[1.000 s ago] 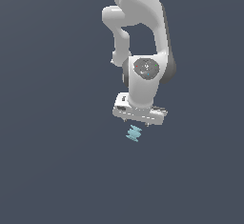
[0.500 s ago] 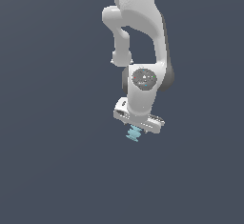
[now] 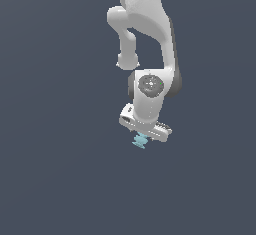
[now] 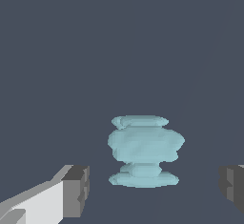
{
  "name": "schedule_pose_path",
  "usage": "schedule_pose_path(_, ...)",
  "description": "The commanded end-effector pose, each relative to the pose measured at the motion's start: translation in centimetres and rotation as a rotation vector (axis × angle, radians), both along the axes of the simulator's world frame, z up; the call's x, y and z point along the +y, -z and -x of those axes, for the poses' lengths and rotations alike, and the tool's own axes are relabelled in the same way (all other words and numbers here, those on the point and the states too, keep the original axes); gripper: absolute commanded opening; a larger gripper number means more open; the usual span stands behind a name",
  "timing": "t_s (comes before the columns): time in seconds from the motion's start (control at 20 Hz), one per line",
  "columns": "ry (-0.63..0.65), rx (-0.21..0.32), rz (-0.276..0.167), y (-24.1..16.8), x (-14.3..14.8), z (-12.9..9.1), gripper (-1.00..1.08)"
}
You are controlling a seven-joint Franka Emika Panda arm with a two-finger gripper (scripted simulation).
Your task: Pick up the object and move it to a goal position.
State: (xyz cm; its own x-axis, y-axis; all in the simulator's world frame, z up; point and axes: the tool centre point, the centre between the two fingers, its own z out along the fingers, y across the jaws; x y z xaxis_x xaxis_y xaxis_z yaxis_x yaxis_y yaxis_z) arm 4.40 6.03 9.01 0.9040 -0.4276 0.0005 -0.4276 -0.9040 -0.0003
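Note:
The object (image 3: 139,140) is a tiny pale cyan-blue lump with stacked wavy ridges, resting on the plain dark grey surface. In the exterior view the white gripper (image 3: 143,135) hangs directly over it, with its hand almost touching the object's top. In the wrist view the object (image 4: 144,149) stands upright in the gap between the two grey fingertips (image 4: 77,189), which sit apart from it on either side. The gripper (image 4: 153,190) is open and holds nothing.
The white arm (image 3: 150,39) reaches down from the top of the exterior view. Around the object there is only the uniform dark grey surface (image 3: 60,169); no other objects, containers or edges show.
The arm's wrist has come down toward the object, most of it in the first half second. The object has stayed in place.

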Motion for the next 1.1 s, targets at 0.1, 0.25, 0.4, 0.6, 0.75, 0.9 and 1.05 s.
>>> schedule_pose_path(0.1,0.002,0.001,0.000,1.5,0.0,0.1,1.00)
schedule_pose_path(0.25,0.004,0.001,0.000,3.2,0.0,0.1,1.00)
schedule_pose_path(0.4,0.004,0.001,0.000,4.4,0.0,0.1,1.00)
schedule_pose_path(0.6,0.005,0.001,0.000,4.8,0.0,0.0,1.00)
schedule_pose_path(0.75,0.005,0.001,0.000,4.8,0.0,0.0,-1.00)
schedule_pose_path(0.9,0.005,0.001,0.000,4.8,0.0,0.0,-1.00)
schedule_pose_path(1.05,0.005,0.001,0.000,4.8,0.0,0.0,-1.00)
